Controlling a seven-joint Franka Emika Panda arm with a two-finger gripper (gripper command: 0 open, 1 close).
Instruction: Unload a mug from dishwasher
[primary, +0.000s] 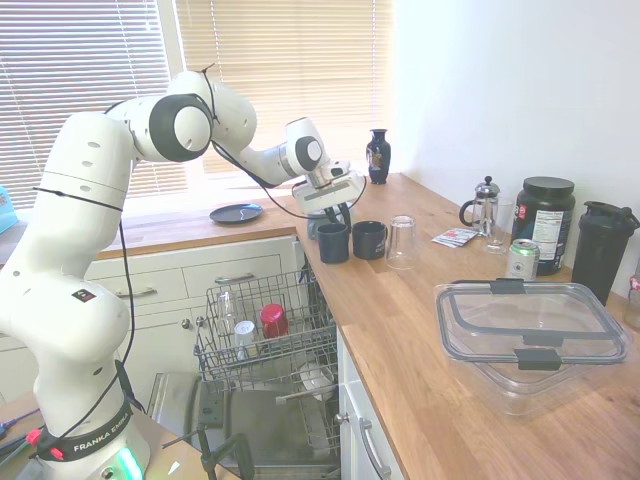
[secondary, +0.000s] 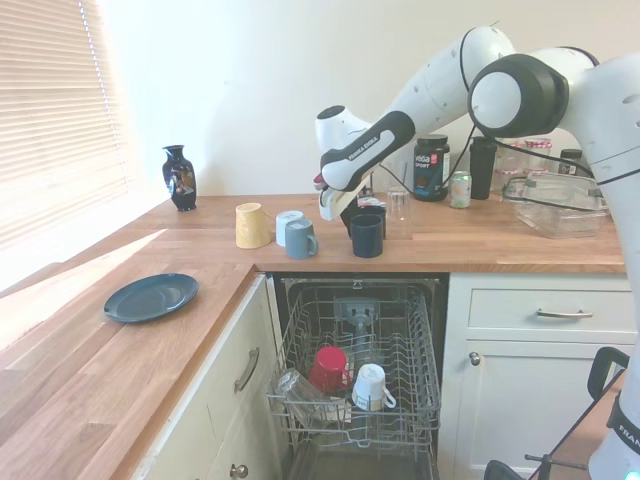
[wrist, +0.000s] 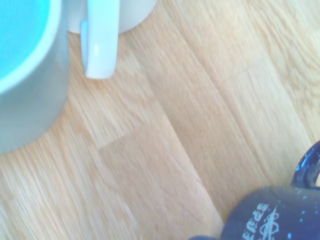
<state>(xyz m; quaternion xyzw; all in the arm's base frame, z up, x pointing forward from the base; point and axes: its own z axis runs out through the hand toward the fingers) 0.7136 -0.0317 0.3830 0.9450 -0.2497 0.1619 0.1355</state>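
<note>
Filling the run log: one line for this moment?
stage: placing | mug: upright on counter | gripper: at mug, fingers unclear | dishwasher: open

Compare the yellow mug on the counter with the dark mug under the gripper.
The yellow mug stands slightly apart from a neighbouring pale mug; the dark mug stands upright with its mouth up. The yellow mug is pale and flares toward one end; the dark mug is near-black and straight-sided. The gripper is right at the dark mug, while the yellow mug stands well clear of it. Both rest on the wooden counter above the dishwasher.
</note>
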